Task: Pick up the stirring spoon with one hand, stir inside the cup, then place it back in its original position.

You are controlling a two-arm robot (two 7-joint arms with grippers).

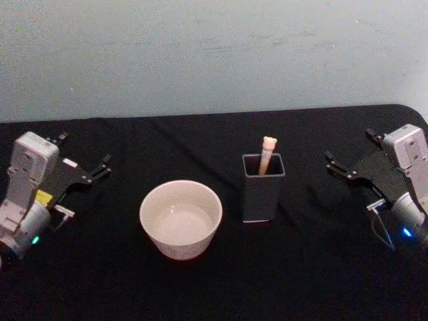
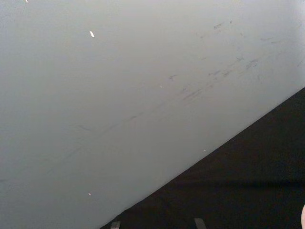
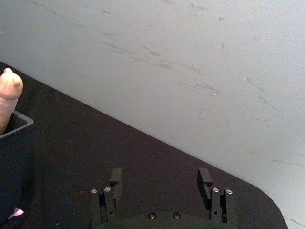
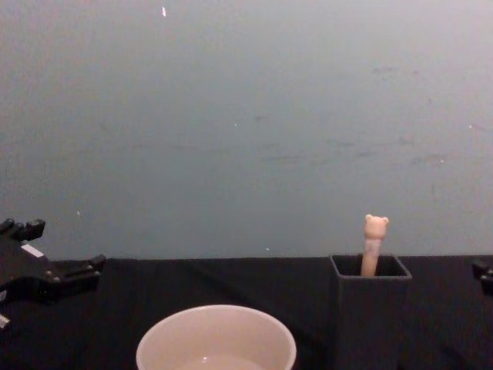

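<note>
- Stirring spoon is standing in the dark grey holder, handle up and leaning toward the holder's far wall. We're seeing just the beige handle and bear head poking out of the square mouth; the bowl end is hidden inside.
- Holder is sitting upright on the black table, a bit right of centre, about halfway between the far edge and the near edge.
- Cup is sitting upright just left of the holder, near it but not touching, and slightly closer to the near edge. We're not seeing anything in it.
- Left gripper is sitting by the table's left edge, well apart from the cup. Its fingers are spread and gripping nothing.
- Right gripper is sitting by the table's right edge, well apart from the holder. Its fingers are spread with bare black cloth between them, and it's gripping nothing.
- We're seeing a pale wall running behind the table's far edge.
</note>
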